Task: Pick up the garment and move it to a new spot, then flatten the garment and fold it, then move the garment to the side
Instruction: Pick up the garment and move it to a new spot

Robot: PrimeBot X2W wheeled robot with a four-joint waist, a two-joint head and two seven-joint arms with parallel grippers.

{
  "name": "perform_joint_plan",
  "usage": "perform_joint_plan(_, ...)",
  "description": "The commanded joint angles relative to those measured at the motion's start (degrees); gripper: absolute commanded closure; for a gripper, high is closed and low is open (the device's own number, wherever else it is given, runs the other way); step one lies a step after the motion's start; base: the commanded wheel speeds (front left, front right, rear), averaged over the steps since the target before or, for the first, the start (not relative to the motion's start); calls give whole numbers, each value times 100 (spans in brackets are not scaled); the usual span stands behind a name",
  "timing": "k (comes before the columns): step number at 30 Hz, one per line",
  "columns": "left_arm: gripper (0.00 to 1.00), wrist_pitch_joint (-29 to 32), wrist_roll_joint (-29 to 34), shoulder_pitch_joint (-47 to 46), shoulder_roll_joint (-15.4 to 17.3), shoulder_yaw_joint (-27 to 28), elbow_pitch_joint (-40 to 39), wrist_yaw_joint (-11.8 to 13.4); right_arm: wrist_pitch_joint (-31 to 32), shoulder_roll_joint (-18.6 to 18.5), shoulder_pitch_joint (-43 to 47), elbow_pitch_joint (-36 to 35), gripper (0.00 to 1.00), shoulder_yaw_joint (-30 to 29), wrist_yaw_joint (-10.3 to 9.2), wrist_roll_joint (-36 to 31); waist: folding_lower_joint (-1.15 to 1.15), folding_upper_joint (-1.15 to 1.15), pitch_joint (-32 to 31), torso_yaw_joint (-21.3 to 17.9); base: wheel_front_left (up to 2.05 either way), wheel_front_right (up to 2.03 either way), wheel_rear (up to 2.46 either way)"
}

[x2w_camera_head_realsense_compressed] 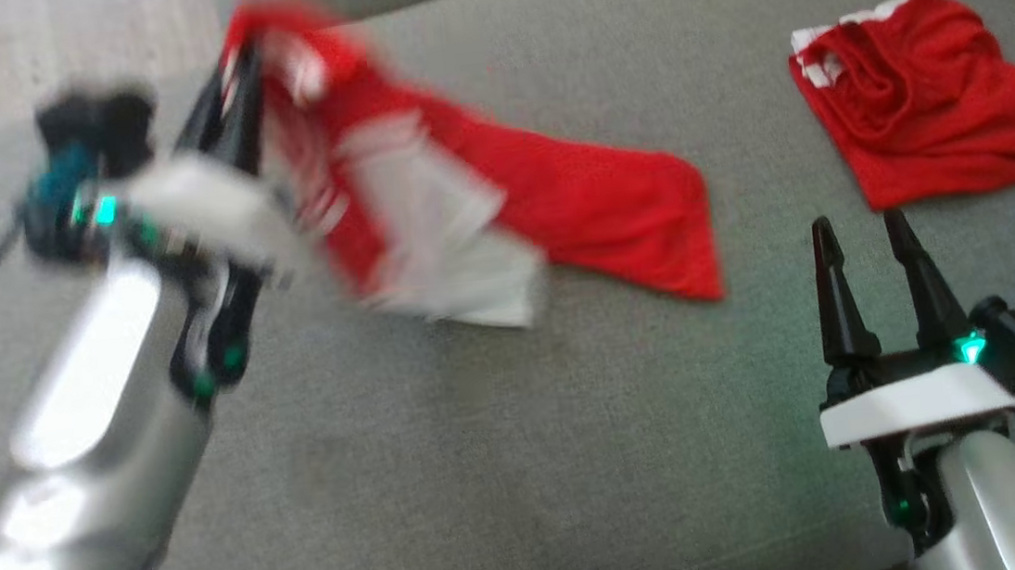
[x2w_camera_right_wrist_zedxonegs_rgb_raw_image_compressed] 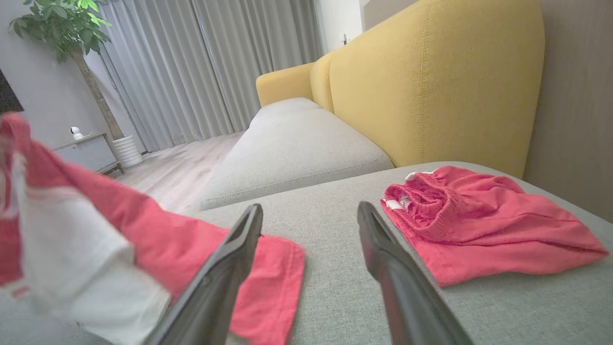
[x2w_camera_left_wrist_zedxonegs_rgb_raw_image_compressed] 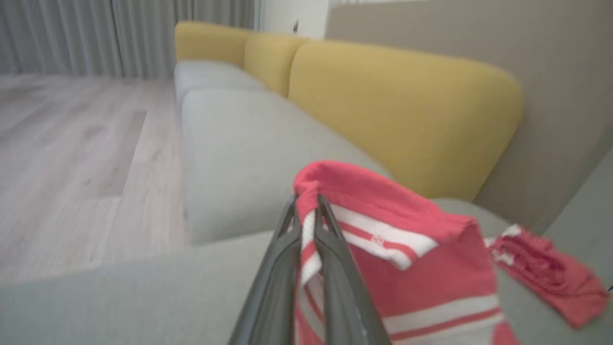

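Observation:
A red garment with white stripes and a white panel (x2w_camera_head_realsense_compressed: 500,202) hangs from my left gripper (x2w_camera_head_realsense_compressed: 236,55), which is shut on its upper corner at the far left; its lower end trails on the grey cushion (x2w_camera_head_realsense_compressed: 487,455). The left wrist view shows the striped cloth (x2w_camera_left_wrist_zedxonegs_rgb_raw_image_compressed: 407,268) pinched between my left gripper (x2w_camera_left_wrist_zedxonegs_rgb_raw_image_compressed: 306,201). In the right wrist view the same garment (x2w_camera_right_wrist_zedxonegs_rgb_raw_image_compressed: 143,230) drapes at the left. My right gripper (x2w_camera_head_realsense_compressed: 865,227) stands open low on the right, nothing between its fingers (x2w_camera_right_wrist_zedxonegs_rgb_raw_image_compressed: 239,249), apart from the cloth.
A second red garment (x2w_camera_head_realsense_compressed: 923,101) lies crumpled at the far right of the cushion, also seen as a red heap (x2w_camera_right_wrist_zedxonegs_rgb_raw_image_compressed: 479,220). Yellow backrests (x2w_camera_right_wrist_zedxonegs_rgb_raw_image_compressed: 431,81) rise behind. Another grey seat (x2w_camera_right_wrist_zedxonegs_rgb_raw_image_compressed: 292,148) and wooden floor (x2w_camera_left_wrist_zedxonegs_rgb_raw_image_compressed: 57,158) lie beyond the cushion's edge.

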Motion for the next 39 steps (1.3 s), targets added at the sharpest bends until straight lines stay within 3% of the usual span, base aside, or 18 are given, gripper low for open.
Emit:
perform_joint_plan(1, 100, -212, -22, -36, 343, 382, 193, 65, -75, -20, -292, -184, 0, 152, 17, 41, -1, 0, 222, -101, 0, 0, 0)
perform_joint_plan(11, 100, -919, -202, 461, 520, 675, 1592, -58, -77, -20, -390, -253, 0, 128, 17, -11, -1, 0, 594, -195, 0, 0, 0)
perform_joint_plan(12, 87, -981, -228, 463, 506, 704, 1697, -77, -77, -20, -385, -249, 0, 137, 17, -18, -1, 0, 607, -193, 0, 0, 0)
perform_joint_plan(13, 56, -1043, -239, 454, 492, 721, 1790, -96, -77, -20, -382, -247, 0, 144, 17, -23, -1, 0, 615, -188, 0, 0, 0)
perform_joint_plan(14, 2, -1126, -243, 434, 468, 739, 1866, -112, -77, -20, -379, -247, 0, 149, 17, -28, -1, 0, 619, -177, 0, 0, 0)
perform_joint_plan(22, 0, -1602, -320, 347, 238, 817, 2247, -349, -77, -20, -348, -159, 0, 147, 17, -124, -1, 0, 350, 21, 0, 0, 0)
perform_joint_plan(30, 0, -1779, -286, 689, 246, 778, 1884, -483, -77, -20, -139, -35, 0, 63, 17, -265, -1, 0, -217, 351, 0, 0, 0)
perform_joint_plan(39, 0, -1892, -390, 2056, 153, 858, 732, -198, -28, -20, 236, 26, 0, 97, 17, -372, -1, 0, -761, 636, 0, 0, 0)
